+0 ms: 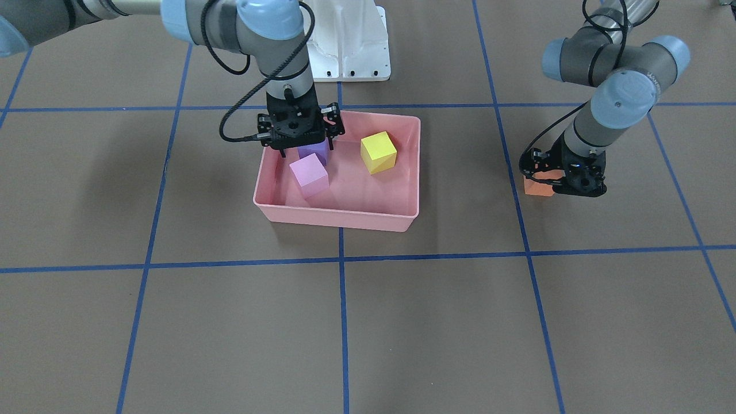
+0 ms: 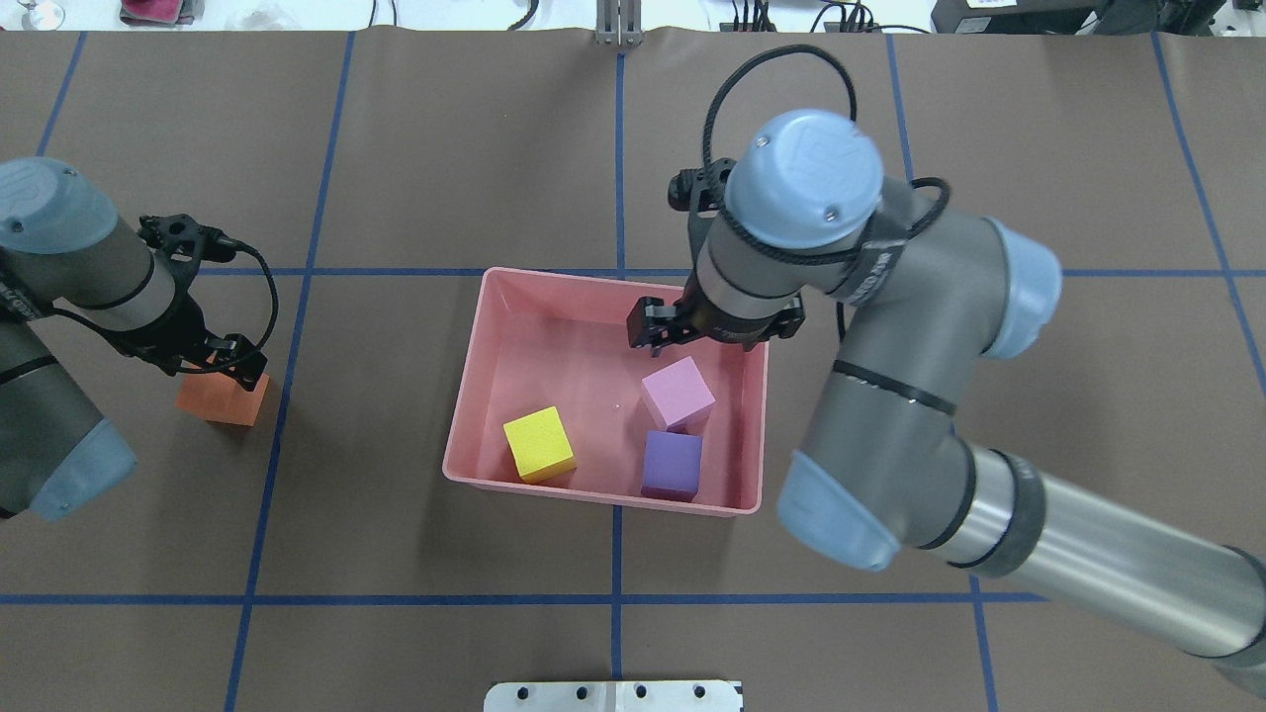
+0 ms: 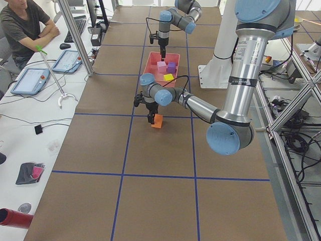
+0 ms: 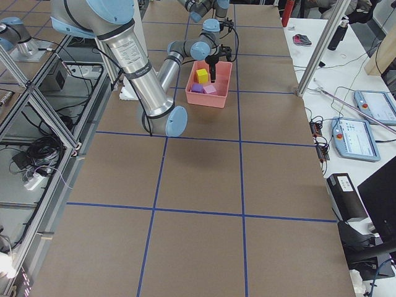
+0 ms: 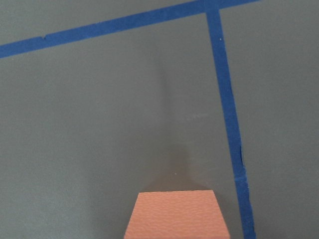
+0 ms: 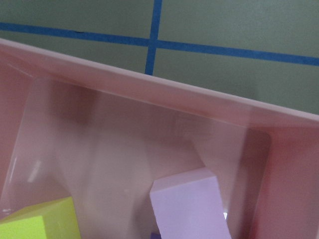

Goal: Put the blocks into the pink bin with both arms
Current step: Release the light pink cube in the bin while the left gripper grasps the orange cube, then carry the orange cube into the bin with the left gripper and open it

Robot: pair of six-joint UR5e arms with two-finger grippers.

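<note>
The pink bin holds the yellow block, the light pink block and the purple block. My right gripper hangs open and empty over the bin's side away from the robot base, a little past the light pink block. The orange block rests on the table outside the bin. My left gripper is low at the orange block, its jaws spread, and the block shows at the bottom of the left wrist view.
Blue tape lines grid the brown table. The white pedestal base stands behind the bin. In the exterior left view a person sits at a side table with tablets.
</note>
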